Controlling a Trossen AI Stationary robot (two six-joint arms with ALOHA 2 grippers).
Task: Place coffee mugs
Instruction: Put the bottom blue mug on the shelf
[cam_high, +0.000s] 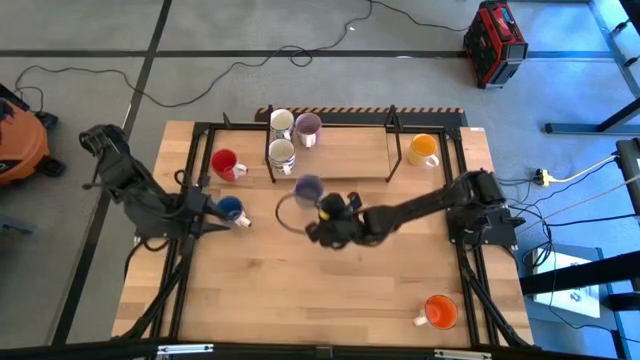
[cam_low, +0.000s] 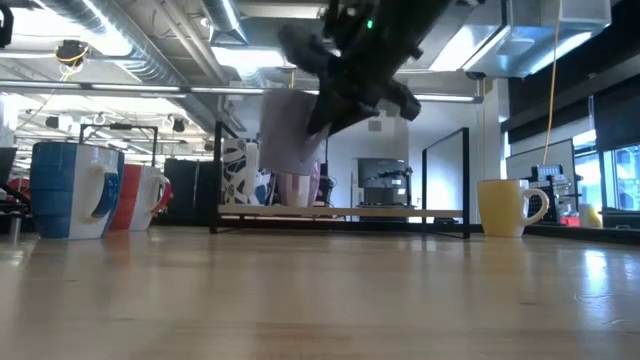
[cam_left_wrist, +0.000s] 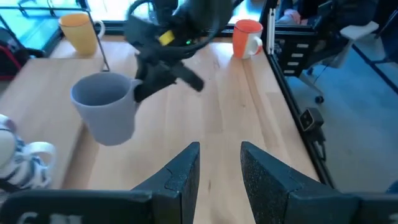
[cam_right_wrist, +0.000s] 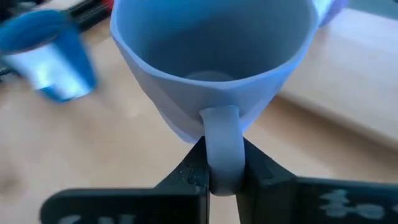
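On the wooden table, I see my right gripper clenched on a lavender ceramic mug's handle, lifted; my left gripper waits released beside the blue mug.

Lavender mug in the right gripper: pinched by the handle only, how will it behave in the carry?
The lavender mug looks rigid and glazed, so probably slippery. The right gripper pinches only its handle, so it may swing or tilt. It hangs clear of the table; a slip would likely chip it.

lavender mug | tilted, off table | others: red, blue upright
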